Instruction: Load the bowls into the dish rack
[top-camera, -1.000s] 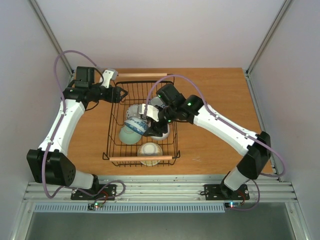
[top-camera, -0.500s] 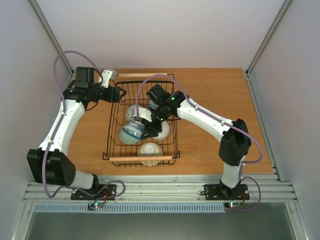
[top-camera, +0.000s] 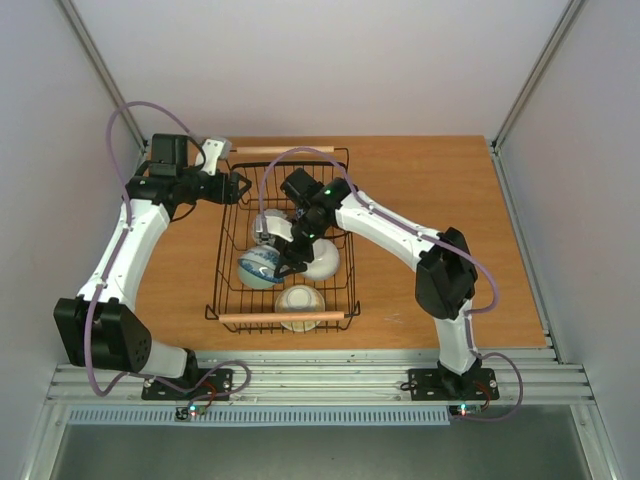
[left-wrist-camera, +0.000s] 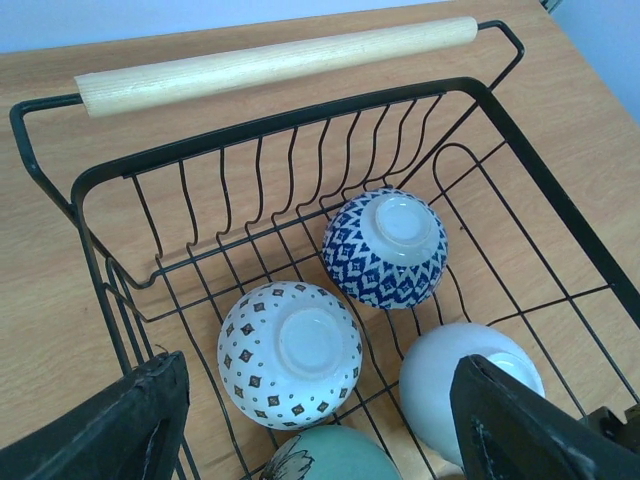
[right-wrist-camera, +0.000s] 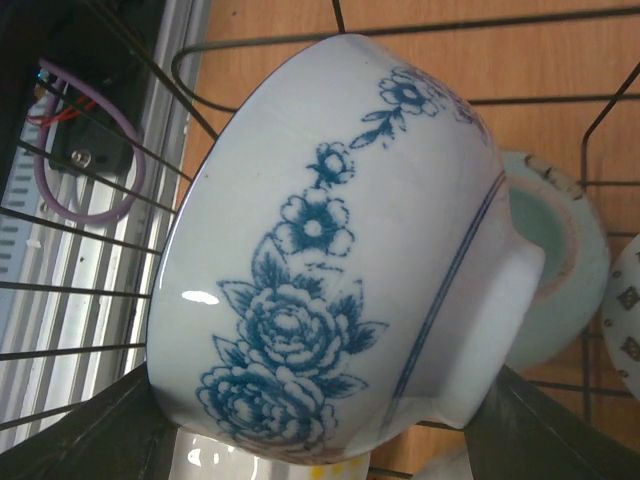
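Note:
The black wire dish rack sits mid-table, also in the left wrist view. My right gripper is shut on a white bowl with blue flowers, held on its side low in the rack's near-left part; it fills the right wrist view. My left gripper is open and empty over the rack's far-left corner. Below it lie upside-down bowls: blue zigzag, white dotted, pale white, green. A cream bowl sits at the near handle.
The rack has wooden bar handles at the far end and near end. A pale green bowl lies under the held bowl. Bare wooden table lies to the rack's right; walls close in on both sides.
My right arm has swung left and reached deeper into the rack, carrying the blue-flowered bowl toward the near-left part and lower. The left arm has stayed put.

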